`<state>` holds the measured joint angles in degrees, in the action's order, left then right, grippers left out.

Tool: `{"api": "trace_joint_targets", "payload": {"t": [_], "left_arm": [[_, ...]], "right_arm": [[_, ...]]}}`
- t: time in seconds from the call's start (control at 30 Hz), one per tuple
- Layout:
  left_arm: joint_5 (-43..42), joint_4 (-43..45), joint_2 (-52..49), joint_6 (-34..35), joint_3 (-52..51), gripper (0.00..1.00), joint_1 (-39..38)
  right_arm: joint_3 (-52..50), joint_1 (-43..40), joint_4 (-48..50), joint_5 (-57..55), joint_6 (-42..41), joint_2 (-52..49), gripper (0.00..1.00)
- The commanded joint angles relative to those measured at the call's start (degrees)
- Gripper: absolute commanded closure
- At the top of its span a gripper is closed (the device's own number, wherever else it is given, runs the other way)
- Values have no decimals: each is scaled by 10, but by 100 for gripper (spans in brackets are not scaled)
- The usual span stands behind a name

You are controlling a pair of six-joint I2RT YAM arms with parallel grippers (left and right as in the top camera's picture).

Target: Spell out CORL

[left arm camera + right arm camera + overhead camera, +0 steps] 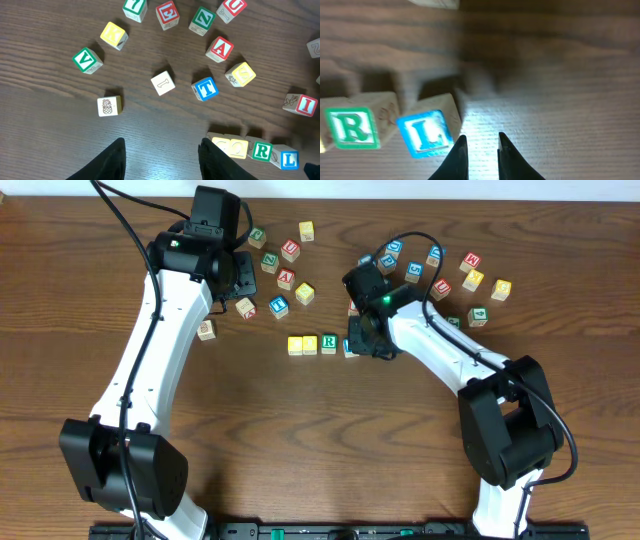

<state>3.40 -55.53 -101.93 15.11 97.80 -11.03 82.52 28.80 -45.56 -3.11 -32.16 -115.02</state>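
Right gripper [482,156]: fingers a narrow gap apart, nothing between them, bare wood underneath. L cube [426,131], white face with a blue letter, sits just beside one fingertip; touching or not, cannot tell. R cube [353,128], green letter, is next along, close against the L cube. In the overhead view the row runs two yellow cubes [297,345], then R, then L, side by side in one line near table centre. The right gripper's black head covers part of the L end. The left wrist view has the same row low at the right. A faint O shows on the second yellow face, and the first yellow cube is partly cut off by a finger.

Left gripper [162,167]: fingers wide apart, empty, over bare table, off past the yellow end of the row.

Loose cubes, all apart from the row:
- blue T cube [205,89], nearest the row
- yellow S cube [241,74]
- red A cube [220,48]
- white cube with a line drawing [163,82]
- pineapple cube [109,106]
- green V cube [87,60]
- yellow K cube [113,35]
- red I cube [300,104], at the frame edge

More lettered cubes line the top of that view. In the overhead view a second cluster [473,280] lies beyond the right arm. One lone cube [206,330] sits beside the left arm's white link.

Table [300,440]: dark brown wood grain, with glare near the right fingers. A pale strip [450,188] runs along the far edge. A black rail [300,531] at the near edge carries both arm bases. Black cables [130,225] loop over the arms.
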Motion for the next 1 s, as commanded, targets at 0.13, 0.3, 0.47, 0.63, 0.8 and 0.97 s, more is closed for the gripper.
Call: {"api": "trace_joint_targets", "payload": {"t": [0.13,0.3,0.47,0.63,0.8,0.97], "left_arm": [[10,-1,15,-5,14,53,0],[10,-2,15,-5,14,53,0],[10,-2,15,-5,14,54,0],[10,-2,15,-5,14,54,0],[10,-2,15,-5,14,53,0],[10,-2,15,-5,14,54,0]], "right_arm": [[-21,9,3,25,-15,-5,85],[-21,18,3,31,-15,-5,85],[-21,22,8,31,-15,-5,83],[-21,24,25,31,-15,-5,82],[-21,25,39,31,-15,-5,82],[-21,29,40,31,-15,-5,83]]}}
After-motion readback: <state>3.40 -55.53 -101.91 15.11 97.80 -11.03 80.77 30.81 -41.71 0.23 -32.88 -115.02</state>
